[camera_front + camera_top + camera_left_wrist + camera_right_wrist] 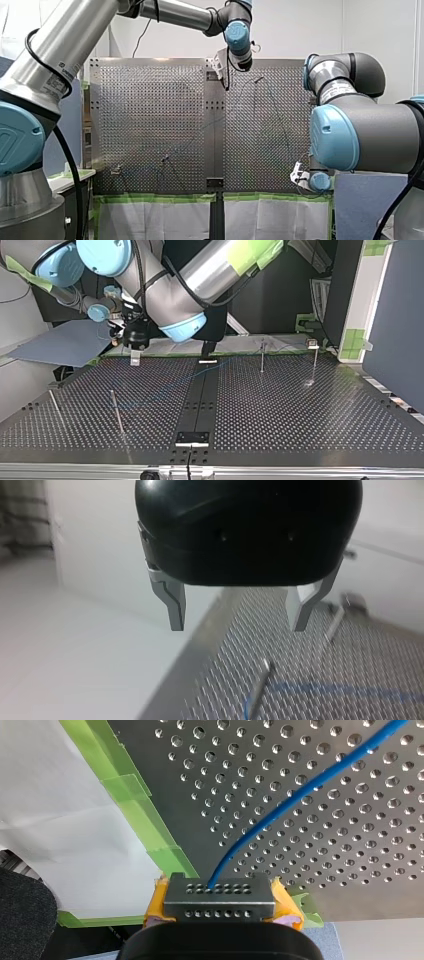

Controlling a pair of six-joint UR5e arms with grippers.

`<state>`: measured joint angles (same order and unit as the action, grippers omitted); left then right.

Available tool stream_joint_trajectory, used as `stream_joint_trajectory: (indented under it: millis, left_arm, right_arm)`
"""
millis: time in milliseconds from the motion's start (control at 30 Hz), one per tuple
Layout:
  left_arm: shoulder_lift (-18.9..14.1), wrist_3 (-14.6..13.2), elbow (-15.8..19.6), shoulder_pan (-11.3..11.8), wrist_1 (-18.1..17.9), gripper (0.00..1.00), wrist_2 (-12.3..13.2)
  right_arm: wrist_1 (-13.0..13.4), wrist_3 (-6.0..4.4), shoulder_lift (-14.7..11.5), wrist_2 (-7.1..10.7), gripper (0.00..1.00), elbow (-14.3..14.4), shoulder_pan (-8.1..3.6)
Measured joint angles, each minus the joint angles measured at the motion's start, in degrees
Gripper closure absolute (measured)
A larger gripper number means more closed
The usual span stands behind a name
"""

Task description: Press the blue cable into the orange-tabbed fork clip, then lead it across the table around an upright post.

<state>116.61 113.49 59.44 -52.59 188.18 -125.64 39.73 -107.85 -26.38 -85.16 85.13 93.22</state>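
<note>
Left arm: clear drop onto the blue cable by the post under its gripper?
Likely yes. The left gripper hangs open above the blue cable, which lies beside the post. Nothing shows between fingers and cable.

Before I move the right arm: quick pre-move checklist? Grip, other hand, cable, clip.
1. Right hand gripping the blue cable: ok. The cable runs out from between its yellow pads.
2. Left hand free: ok. It is open and holds nothing.
3. Left hand clear of the perforated table: ok. It hangs above it.
4. Cable seated in the fork clip: cannot tell. No view shows the clip clearly.
5. Cable led around an upright post: cannot tell. In the top view it runs close by this post, but the wrap is unclear.
</note>
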Motion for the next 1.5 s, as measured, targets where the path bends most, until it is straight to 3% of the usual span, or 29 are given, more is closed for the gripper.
stream_joint_trajectory:
  millis: [567,1000,1333,1500]
  left_arm:
    - [-1.41,0.12,9.86,-2.9,-9.83,0.01,9.27]
    - [-1.45,-0.35,17.49,-2.94,-17.49,0.01,8.95]
    - [-1.45,-4.92,23.31,-2.84,-23.31,0.01,8.8]
    - [-1.45,-6.83,26.13,-2.81,-26.1,0.01,8.8]
  right_arm:
    - [-0.08,0.2,0.04,0.75,1.0,0.0,-0.01]
    - [-0.09,0.25,0.03,0.95,1.0,0.0,0.02]
    - [-0.17,0.43,0.01,1.1,1.0,0.0,0.23]
    - [-0.38,1.05,0.03,1.07,1.0,0.0,0.24]
